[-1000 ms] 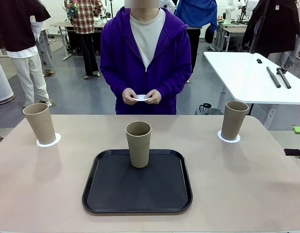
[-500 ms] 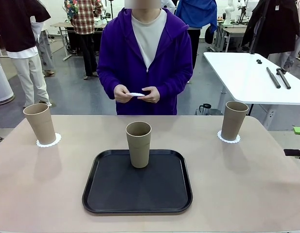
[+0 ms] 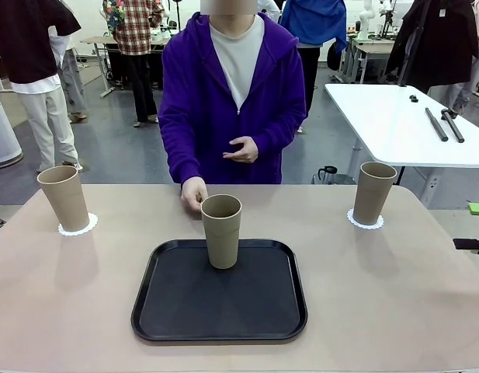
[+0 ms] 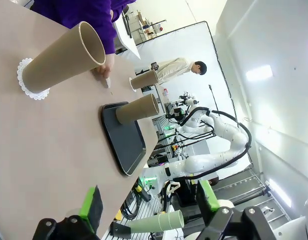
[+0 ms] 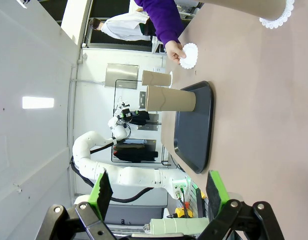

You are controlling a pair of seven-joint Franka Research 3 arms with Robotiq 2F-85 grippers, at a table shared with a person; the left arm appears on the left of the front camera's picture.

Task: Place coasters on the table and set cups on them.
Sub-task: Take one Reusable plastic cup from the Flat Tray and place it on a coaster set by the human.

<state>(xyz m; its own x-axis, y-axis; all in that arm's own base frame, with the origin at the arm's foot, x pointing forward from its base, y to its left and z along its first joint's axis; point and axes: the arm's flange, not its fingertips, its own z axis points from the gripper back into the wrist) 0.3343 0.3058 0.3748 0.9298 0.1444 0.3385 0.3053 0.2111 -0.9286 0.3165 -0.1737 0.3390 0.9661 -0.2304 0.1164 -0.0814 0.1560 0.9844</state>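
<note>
1. Front view: two places are served. The left cup stands on the left coaster, and the right cup on the right coaster. The middle cup stands on the black tray, not yet on a coaster. The person's lowered hand is down at the worktop just behind it. If I sent an arm for that cup now, it would cross where the hand is working, so I judge a collision the main hazard.

2. Left wrist view: the middle cup is tall with a narrow base. I'd expect it to topple on the tray if nudged high or gripped off-centre. My left pincer is spread wide, its green pads well apart. It holds nothing and touches nothing.

3. Right wrist view: the third coaster is pinched in the person's fingers, low over the worktop beyond the tray. It is thin paper, so a cup dragged onto it rather than lowered straight could push it aside or crease it. My right pincer also gapes fully, empty and clear of everything.
</note>
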